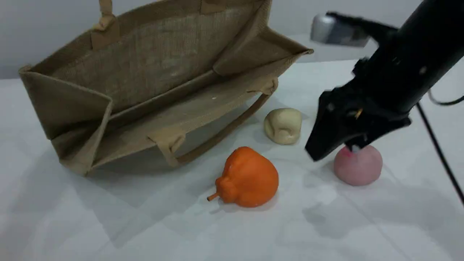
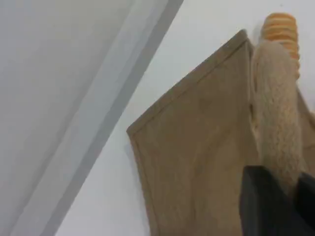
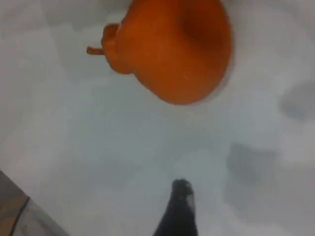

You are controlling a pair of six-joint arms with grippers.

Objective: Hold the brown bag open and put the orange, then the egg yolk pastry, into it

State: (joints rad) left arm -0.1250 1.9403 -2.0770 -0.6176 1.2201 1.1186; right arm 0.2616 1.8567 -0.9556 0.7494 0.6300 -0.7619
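Note:
The brown bag point(image 1: 156, 69) leans on the table with its mouth gaping toward me, its upper handle point(image 1: 106, 14) running out of the top edge. In the left wrist view my left gripper point(image 2: 288, 194) is shut on that beige handle point(image 2: 278, 113), with the bag's outer wall point(image 2: 197, 152) beside it. The orange point(image 1: 248, 177) lies in front of the bag, and the right wrist view shows it large point(image 3: 172, 49). To the orange's right, my right gripper point(image 1: 333, 150) hangs open and empty just above the table; one fingertip point(image 3: 179, 206) shows. The egg yolk pastry point(image 1: 283, 125) sits by the bag's lower handle point(image 1: 217, 136).
A pink ball point(image 1: 359, 166) rests right under the right gripper's far finger. A golden ridged bread roll point(image 2: 281, 29) lies to the right of the bag. A black cable point(image 1: 440, 152) trails along the right side. The table is white.

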